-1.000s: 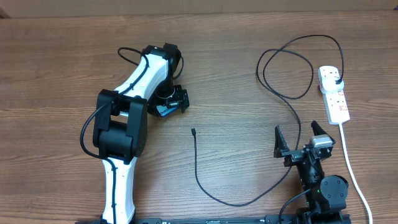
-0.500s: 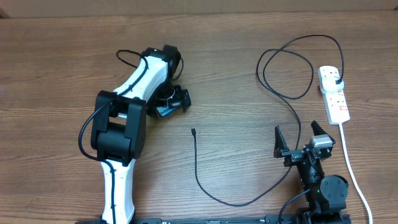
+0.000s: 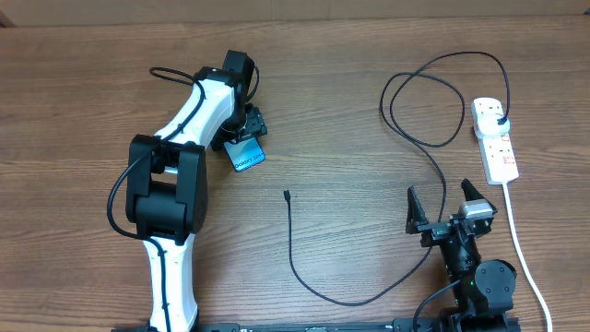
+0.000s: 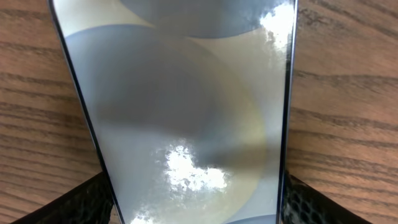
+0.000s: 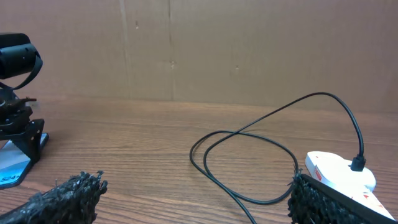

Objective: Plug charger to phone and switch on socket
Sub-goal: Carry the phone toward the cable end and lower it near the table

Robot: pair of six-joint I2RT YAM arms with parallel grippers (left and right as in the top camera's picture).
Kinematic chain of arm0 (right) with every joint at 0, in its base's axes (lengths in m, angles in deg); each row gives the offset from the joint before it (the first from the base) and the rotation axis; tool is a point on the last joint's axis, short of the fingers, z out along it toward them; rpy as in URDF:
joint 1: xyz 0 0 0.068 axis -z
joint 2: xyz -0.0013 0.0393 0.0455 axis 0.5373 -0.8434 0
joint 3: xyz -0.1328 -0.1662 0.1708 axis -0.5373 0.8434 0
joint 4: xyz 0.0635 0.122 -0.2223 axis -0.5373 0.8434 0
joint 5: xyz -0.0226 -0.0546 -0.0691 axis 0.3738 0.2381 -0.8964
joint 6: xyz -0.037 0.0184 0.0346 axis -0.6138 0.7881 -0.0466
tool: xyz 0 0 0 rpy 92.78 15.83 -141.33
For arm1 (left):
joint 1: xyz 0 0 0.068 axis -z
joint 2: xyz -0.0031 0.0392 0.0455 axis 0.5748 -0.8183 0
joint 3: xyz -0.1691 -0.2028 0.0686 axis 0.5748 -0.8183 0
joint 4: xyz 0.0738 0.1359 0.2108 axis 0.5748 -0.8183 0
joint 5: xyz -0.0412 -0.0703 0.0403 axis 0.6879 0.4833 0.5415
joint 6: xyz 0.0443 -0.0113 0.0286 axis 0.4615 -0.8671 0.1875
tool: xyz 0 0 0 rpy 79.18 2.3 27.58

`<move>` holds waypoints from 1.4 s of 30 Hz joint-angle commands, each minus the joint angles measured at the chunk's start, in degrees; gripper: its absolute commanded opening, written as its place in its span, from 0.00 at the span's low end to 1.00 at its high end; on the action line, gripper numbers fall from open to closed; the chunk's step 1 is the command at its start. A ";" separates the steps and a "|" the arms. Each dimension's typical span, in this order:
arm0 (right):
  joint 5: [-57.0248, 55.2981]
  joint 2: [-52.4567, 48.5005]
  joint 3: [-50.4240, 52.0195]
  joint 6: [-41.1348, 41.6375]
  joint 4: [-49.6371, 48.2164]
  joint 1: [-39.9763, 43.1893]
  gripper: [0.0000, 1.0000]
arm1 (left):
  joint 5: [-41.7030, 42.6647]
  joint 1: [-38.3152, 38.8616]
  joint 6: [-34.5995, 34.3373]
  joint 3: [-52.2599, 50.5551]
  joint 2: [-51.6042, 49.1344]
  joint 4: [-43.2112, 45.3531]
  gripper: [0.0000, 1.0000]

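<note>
**Phone flanked by the left jaws**

The phone (image 4: 186, 112) is on the bench (image 3: 83, 83), screen facing up. The left jaws straddle it, a finger (image 4: 74, 202) right against each long edge; I cannot tell whether they clamp it. The right jaws stand wide apart, well away from the phone. The charger (image 3: 293, 249) is plugged into the socket (image 3: 495, 148), its tip lying loose near the phone.
</note>
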 commanded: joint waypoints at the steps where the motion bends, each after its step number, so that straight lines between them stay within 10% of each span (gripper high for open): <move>1: 0.11 0.68 0.59 -0.28 -0.15 -0.33 1.00 | 2.93 0.79 1.70 -2.80 -5.88 -1.77 0.78; 18: 0.11 0.68 0.59 -0.28 -0.15 -0.33 1.00 | 9.49 6.47 9.97 -2.80 -5.86 -14.43 0.80; 42: 0.11 0.68 0.59 -0.28 -0.15 -0.33 1.00 | 9.46 4.48 10.16 -2.58 13.18 -9.25 0.92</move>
